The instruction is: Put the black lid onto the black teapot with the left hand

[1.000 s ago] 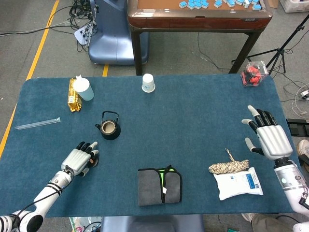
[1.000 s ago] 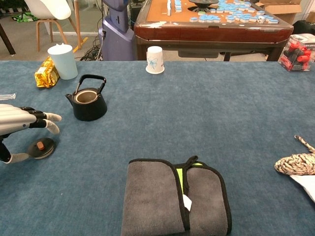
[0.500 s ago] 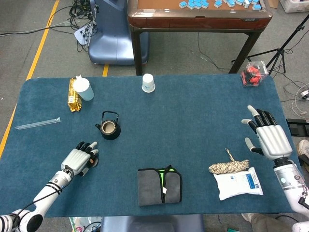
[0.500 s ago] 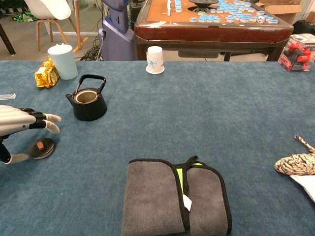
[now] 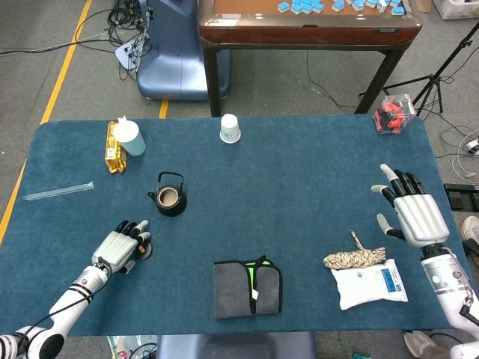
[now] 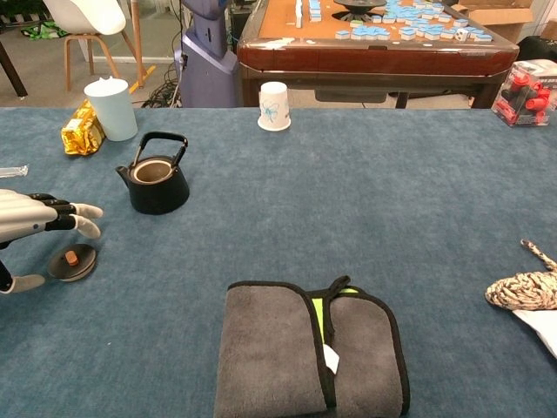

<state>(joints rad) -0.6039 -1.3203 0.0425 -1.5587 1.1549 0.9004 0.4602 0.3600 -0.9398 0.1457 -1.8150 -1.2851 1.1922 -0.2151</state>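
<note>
The black lid (image 6: 72, 262) lies flat on the counter (image 6: 365, 200) at the left edge of the chest view, below and left of the open black teapot (image 6: 156, 178). The left hand (image 6: 26, 218) hovers over it, fingers (image 6: 84, 211) spread, holding nothing. At far right, the right hand (image 5: 413, 212) is raised with fingers spread and empty

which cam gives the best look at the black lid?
Chest view: the black lid lies flat on the table with its knob visible, the left hand above it. In the head view the lid is partly hidden behind the fingers.
</note>
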